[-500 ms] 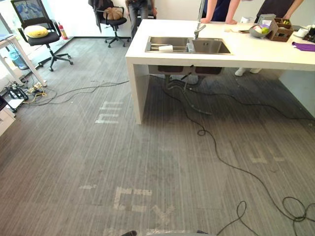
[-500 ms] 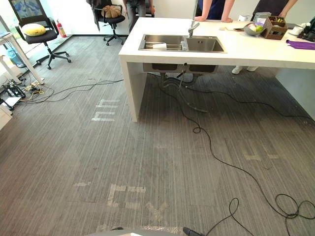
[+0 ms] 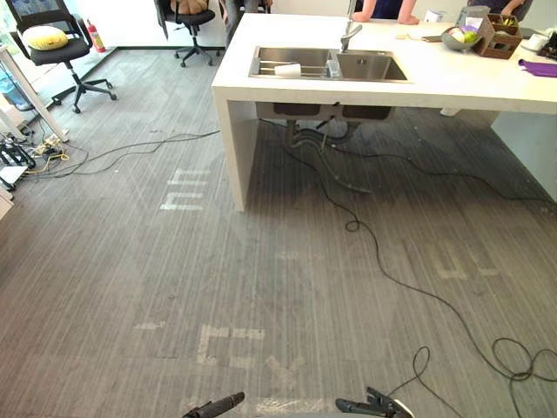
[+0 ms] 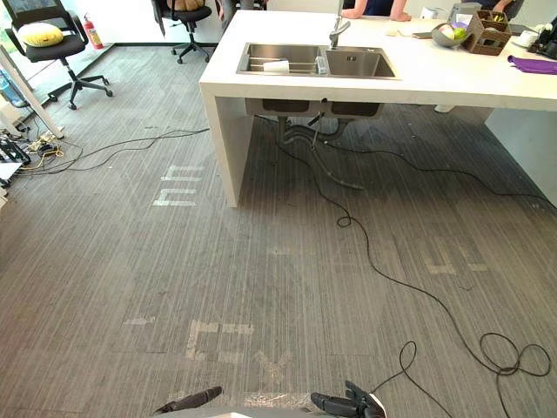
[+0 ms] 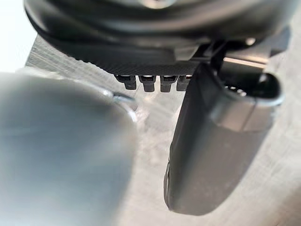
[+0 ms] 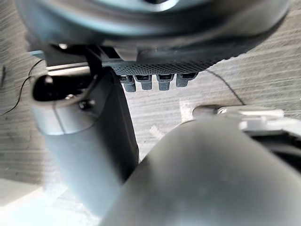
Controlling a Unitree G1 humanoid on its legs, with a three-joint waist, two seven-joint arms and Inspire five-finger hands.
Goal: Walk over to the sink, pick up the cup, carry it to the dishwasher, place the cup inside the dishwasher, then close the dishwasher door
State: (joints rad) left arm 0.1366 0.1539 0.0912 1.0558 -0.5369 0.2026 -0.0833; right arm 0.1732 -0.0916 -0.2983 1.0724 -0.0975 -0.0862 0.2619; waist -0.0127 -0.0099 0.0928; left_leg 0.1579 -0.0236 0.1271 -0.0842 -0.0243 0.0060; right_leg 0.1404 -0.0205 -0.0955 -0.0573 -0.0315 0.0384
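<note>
A white cup (image 3: 288, 70) lies on its side on a rack in the left basin of the steel sink (image 3: 374, 66), far ahead in the white counter (image 3: 452, 85). A faucet (image 3: 350, 35) stands behind the basins. My left hand (image 3: 213, 406) and right hand (image 3: 372, 404) hang low near my body, a long way from the cup. In the left wrist view the left hand (image 5: 216, 141) has relaxed fingers over carpet and holds nothing. The right hand (image 6: 89, 141) in its wrist view looks the same, open with nothing in it.
Black cables (image 3: 352, 225) snake across the grey carpet under and in front of the counter. Office chairs (image 3: 52, 48) stand at the far left. People (image 3: 383, 10) lean on the counter's far side by a bowl (image 3: 459, 36), a brown box (image 3: 498, 39) and a purple cloth (image 3: 540, 67).
The camera has moved forward and tipped down, so the counter and sink sit nearer and higher. Both hands now show at the lower edge.
</note>
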